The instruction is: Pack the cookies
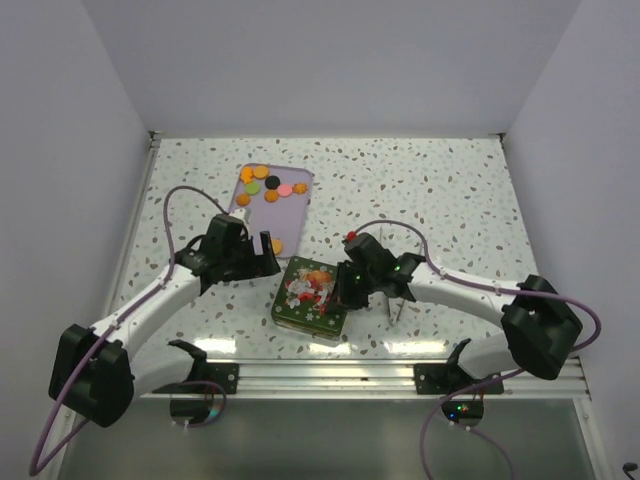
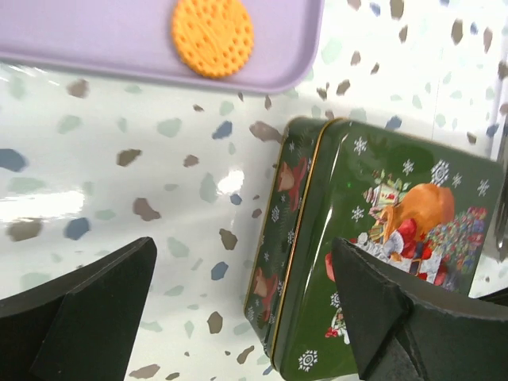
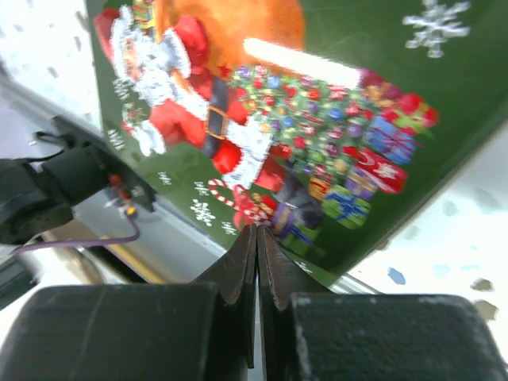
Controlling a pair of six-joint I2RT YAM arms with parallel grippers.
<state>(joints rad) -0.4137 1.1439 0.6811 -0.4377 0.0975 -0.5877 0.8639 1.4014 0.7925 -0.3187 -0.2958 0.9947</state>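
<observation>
Lying on one lilac tray (image 1: 291,214), upper centre of the overhead view: cookies (image 1: 271,196), about nine. Six orange, one green, one black, one pink; count unsure where overlapping. Just below, lower centre: one green Christmas tin (image 1: 310,292), lid on. Beside it: left gripper (image 2: 244,255), fingers spread wide, empty; right gripper (image 3: 256,238), fingers pressed together over the tin's edge.

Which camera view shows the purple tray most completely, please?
The top external view: it shows nearly the whole purple tray from above, with the cookies on it. The left wrist view shows only an edge strip, carrying one orange cookie. The right wrist view shows none of it, only the green tin.
</observation>
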